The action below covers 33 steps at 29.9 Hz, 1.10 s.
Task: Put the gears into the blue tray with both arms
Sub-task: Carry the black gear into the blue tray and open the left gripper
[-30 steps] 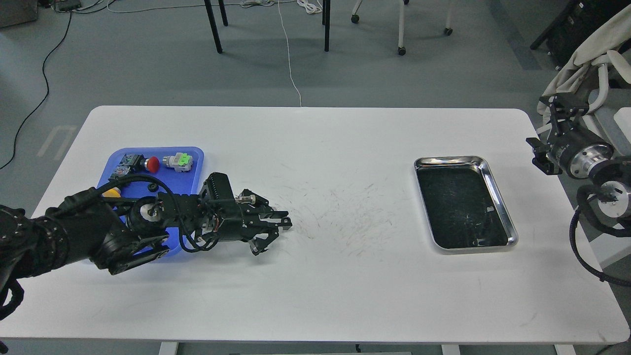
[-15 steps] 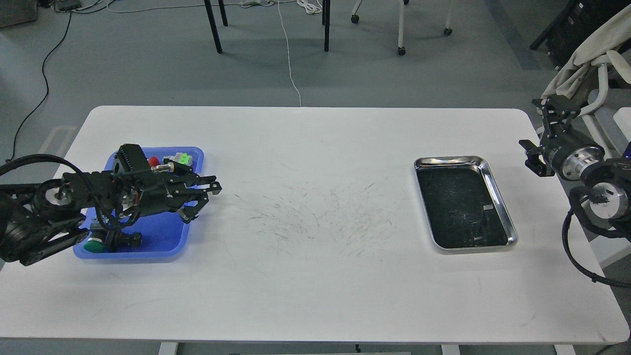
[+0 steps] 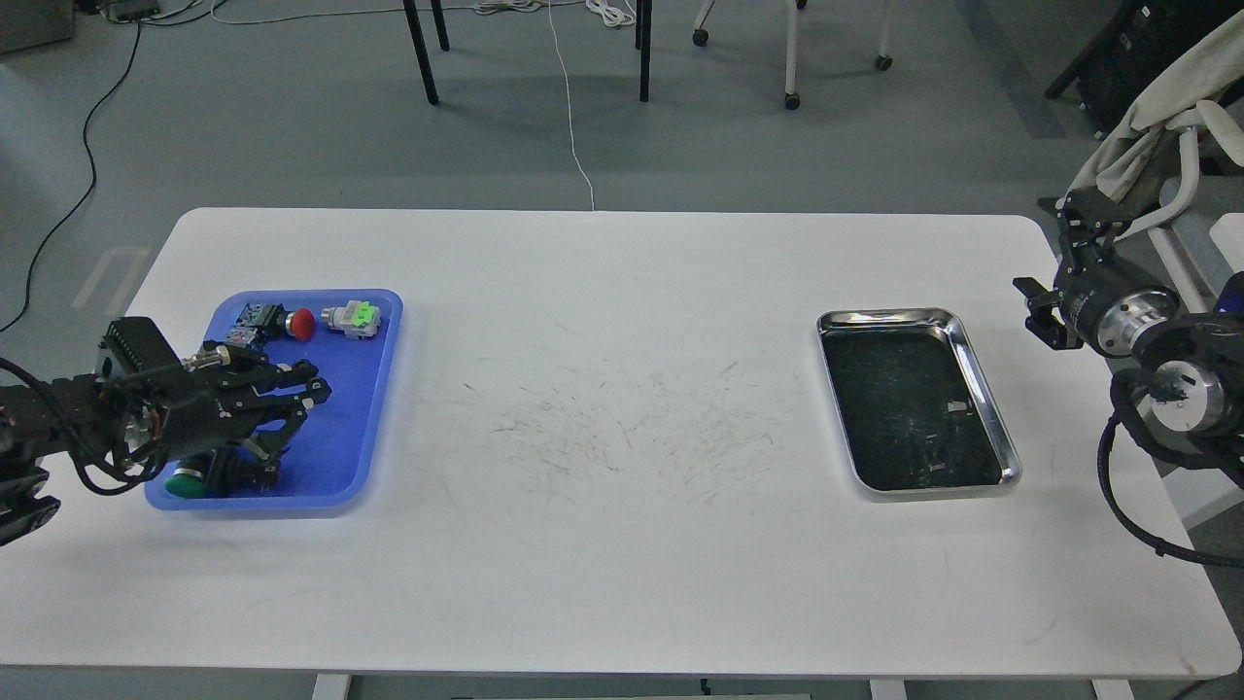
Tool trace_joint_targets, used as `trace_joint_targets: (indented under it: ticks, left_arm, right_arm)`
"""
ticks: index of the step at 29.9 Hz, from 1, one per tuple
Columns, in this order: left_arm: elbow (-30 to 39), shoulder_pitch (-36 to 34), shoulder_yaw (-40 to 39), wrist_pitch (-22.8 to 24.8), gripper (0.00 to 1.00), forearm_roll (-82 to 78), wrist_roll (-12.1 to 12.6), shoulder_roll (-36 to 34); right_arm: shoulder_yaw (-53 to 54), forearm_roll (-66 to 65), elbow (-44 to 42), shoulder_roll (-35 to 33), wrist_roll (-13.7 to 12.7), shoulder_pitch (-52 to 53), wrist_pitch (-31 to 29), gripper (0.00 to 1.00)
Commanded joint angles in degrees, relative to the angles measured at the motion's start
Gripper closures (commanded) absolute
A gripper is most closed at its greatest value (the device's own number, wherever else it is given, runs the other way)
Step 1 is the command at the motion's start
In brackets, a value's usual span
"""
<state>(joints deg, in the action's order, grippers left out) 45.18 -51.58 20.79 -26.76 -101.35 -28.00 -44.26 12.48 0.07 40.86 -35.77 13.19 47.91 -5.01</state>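
Note:
The blue tray (image 3: 374, 408) lies at the table's left. My left gripper (image 3: 299, 413) hovers over its middle, pointing right, nearly closed, with nothing visible between its fingers (image 3: 316, 390). A small dark piece (image 3: 302, 367) just beyond the upper finger may be one of the gears; it is too small to be sure. No other gears can be made out. My right gripper (image 3: 1054, 282) hangs beyond the table's right edge, level with the steel tray, dark and seen at an angle.
The blue tray also holds push-buttons: a red-capped one (image 3: 301, 324), a green-and-grey one (image 3: 355, 317) and a green-capped one (image 3: 185, 483) by my left wrist. A steel tray (image 3: 982, 374) with a dark inside sits at the right. Chair legs and cables lie beyond the table.
My left arm has pulled back leftward from right of the blue tray to above it, its gripper staying nearly closed. The right gripper has drifted slightly left.

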Motion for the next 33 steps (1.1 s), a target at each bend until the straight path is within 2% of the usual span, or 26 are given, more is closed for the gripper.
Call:
trace_joint_targets:
  ticks: [1, 5, 19, 26, 33]
  left_arm:
    - [-1.2, 1.5, -2.5, 0.0, 0.91, 0.3, 0.0, 0.4]
    - [-3.3, 2.8, -3.4, 0.0, 0.90, 1.1, 0.0, 1.0]
    - [-3.6, 3.6, -3.1, 0.0, 0.89, 2.0, 0.0, 1.8]
    - [-3.6, 3.6, -3.2, 0.0, 0.82, 2.2, 0.0, 1.8]
    - [-3.7, 3.7, -3.2, 0.0, 0.79, 2.2, 0.0, 1.7]
  right_arm:
    - [0.0, -0.3, 0.0, 0.0, 0.0, 0.0, 0.0, 0.04]
    - [0.0, -0.3, 0.1, 0.0, -0.1, 0.0, 0.0, 0.04]
    - [0.0, -1.0, 0.1, -0.1, -0.1, 0.1, 0.0, 0.04]
    - [0.0, -1.0, 0.1, 0.0, -0.1, 0.1, 0.0, 0.04]
    - [0.0, -1.0, 0.1, 0.0, -0.1, 0.1, 0.0, 0.04]
